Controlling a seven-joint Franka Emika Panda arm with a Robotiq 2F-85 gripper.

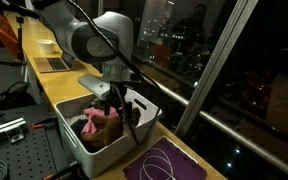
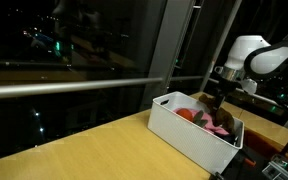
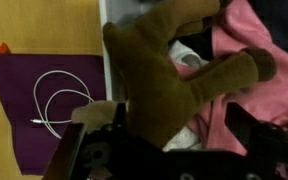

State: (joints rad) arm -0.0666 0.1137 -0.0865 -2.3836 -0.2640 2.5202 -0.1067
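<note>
The tool (image 3: pixel 169 140) hangs with its jaws spread wide, gripping nothing. Directly beneath it, between the two fingers (image 3: pixel 84 150) in the wrist view, lies a brown plush toy (image 3: pixel 174 70). The toy is soft and fuzzy, with a thick body and a long limb that ends in a darker rounded tip. Whether the fingers touch it I cannot tell.

The toy rests on a pink cloth (image 3: pixel 249 80) inside a white bin (image 1: pixel 74 135), into which the tool (image 1: pixel 114 100) reaches from above. Beyond the bin's rim, to one side of the tool, a purple mat (image 3: pixel 24 110) carries a coiled white cable (image 3: pixel 54 100).

Bin and mat stand on a long wooden desk (image 2: pixel 94 150). The desk runs along a tall window (image 2: pixel 84 40) that is dark with night and scattered lights.
</note>
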